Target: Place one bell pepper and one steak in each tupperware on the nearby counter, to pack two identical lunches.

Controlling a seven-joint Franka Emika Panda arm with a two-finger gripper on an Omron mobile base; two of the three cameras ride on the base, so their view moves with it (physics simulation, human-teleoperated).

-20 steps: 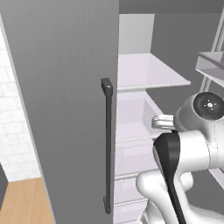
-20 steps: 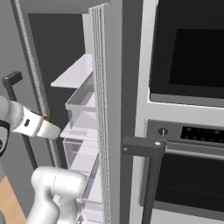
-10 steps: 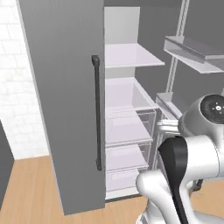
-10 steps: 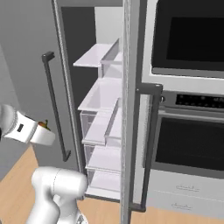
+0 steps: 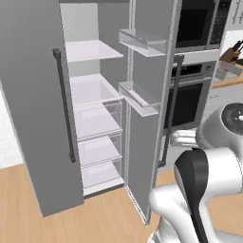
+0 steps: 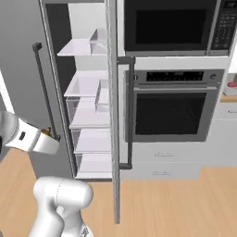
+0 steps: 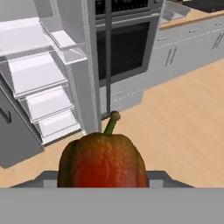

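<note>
The bell pepper [image 7: 102, 160] sits right at my gripper [image 7: 103, 181], apparently clamped though the fingertips are hidden, in front of the open fridge [image 5: 92, 118]; I judge this the carry step, heading next to the counter [image 7: 192, 16].

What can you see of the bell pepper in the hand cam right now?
The bell pepper sits low and central in the hand view, right at the gripper. It is glossy, red shading to darker brownish-orange on its lobes, with a green stem ending in a tan knob, pointing up in that view. It appears held, though the finger tips are hidden by it. Behind it lie wooden floor and the open fridge.
</note>
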